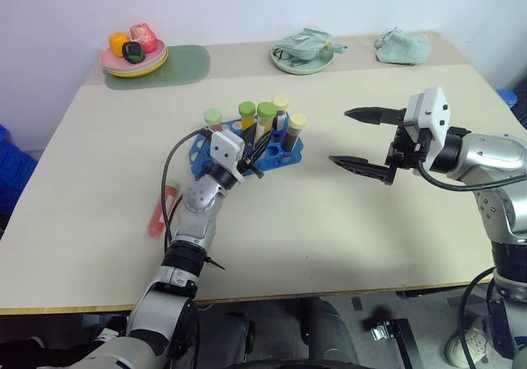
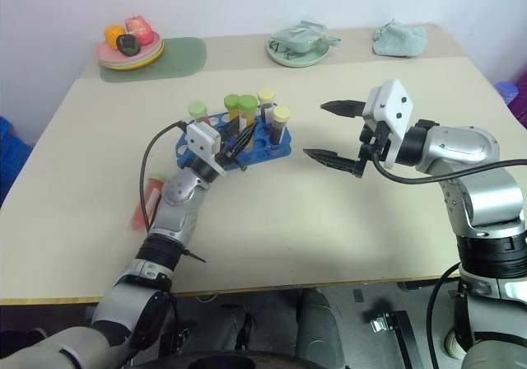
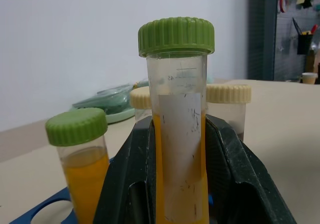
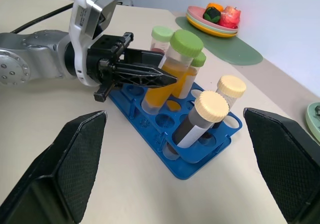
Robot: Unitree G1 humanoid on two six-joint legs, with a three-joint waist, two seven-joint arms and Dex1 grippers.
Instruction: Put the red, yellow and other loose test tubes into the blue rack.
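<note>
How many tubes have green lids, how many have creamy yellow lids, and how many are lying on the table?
Green-lid tubes: 4
Cream-lid tubes: 2
Red tube lying on the table: 1
Total: 6

The rack [image 1: 284,151] is crowded: capped tubes [image 4: 212,115] stand upright along its far side and right end, and the left gripper [image 4: 150,76], clamped on a green-capped tube [image 4: 172,66], blocks its left side. Open holes [image 4: 142,91] show along the rack's front edge. The right gripper [image 1: 362,141] hovers wide open just right of the rack, bare table [image 1: 329,229] under it. A red tube [image 1: 160,208] lies beside the left forearm. Plates [image 1: 136,60] sit well back
</note>
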